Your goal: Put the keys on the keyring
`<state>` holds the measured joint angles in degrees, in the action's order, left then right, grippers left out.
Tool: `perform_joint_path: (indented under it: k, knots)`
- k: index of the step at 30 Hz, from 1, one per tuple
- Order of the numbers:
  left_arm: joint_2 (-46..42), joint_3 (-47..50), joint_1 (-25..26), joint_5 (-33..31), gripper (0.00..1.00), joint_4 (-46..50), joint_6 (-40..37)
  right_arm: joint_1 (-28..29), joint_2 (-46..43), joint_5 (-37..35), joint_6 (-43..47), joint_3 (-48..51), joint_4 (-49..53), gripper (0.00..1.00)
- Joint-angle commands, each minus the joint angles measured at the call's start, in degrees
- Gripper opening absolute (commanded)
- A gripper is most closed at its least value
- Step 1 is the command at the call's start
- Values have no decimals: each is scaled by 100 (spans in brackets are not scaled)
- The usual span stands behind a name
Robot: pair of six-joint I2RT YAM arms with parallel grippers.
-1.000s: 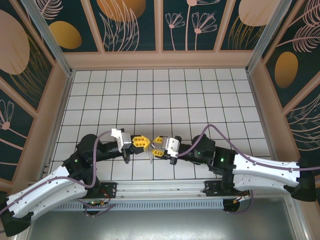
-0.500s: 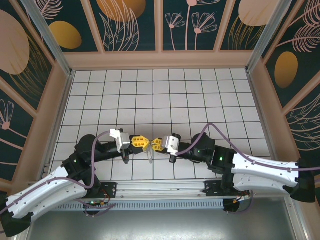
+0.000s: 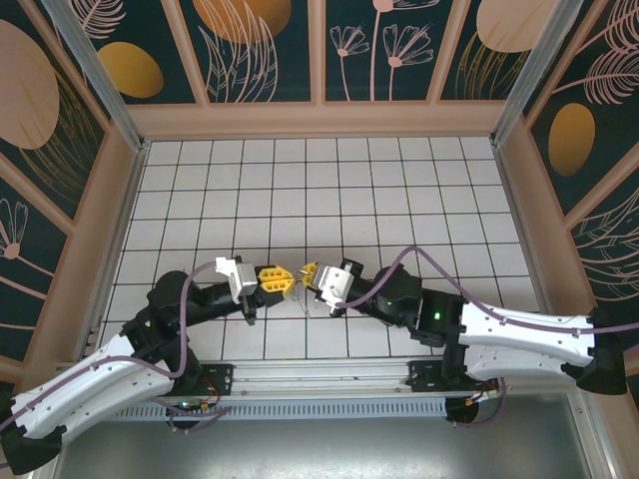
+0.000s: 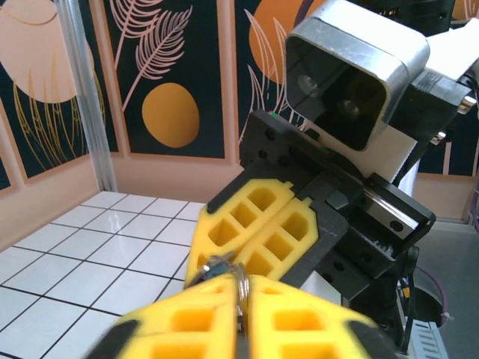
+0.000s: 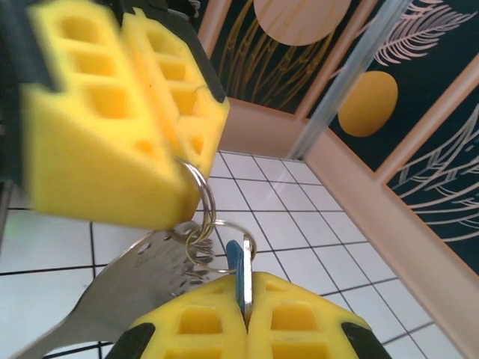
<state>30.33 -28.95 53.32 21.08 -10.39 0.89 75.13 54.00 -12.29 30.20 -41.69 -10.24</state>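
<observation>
Now, lower centre in the top view, left fingers [image 4: 187, 321] pinch the thin, slippery keyring [image 5: 200, 194] and right fingers [image 5: 299, 318] pinch the light key [image 5: 237, 271] by its grippier-looking blue head.

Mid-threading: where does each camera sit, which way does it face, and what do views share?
Top: above and behind the bases, looking down on the tiled table; both arms show, left pincer and right pincer tip to tip.
Left wrist: on the left arm, facing the right pincer; its own yellow fingers at the bottom clamp the keyring.
Right wrist: on the right arm, facing the left pincer; its own fingers pinch the blue key.
Shared: both wrist views show the keyring, and each shows the other pincer.
</observation>
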Motion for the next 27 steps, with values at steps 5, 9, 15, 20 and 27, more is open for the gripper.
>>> perform_joint_path:
  k: [5,9,15,20,27]
  knots:
    - [-263,240,4,-601,43,-103,-60,-5,371,-872,292,-713,314,0]
    - [-475,465,10,-1144,78,-135,0,-201,563,-883,321,-1004,636,0]
    - [-647,745,8,-2245,99,-175,139,-605,1160,-828,271,-1780,1487,0]
    - [-827,972,5,-2943,99,-231,258,-1177,2094,-586,-34,-2641,2472,0]
    - [-857,1260,-1,-3644,99,-216,455,-2088,3873,106,-381,-4162,3392,0]
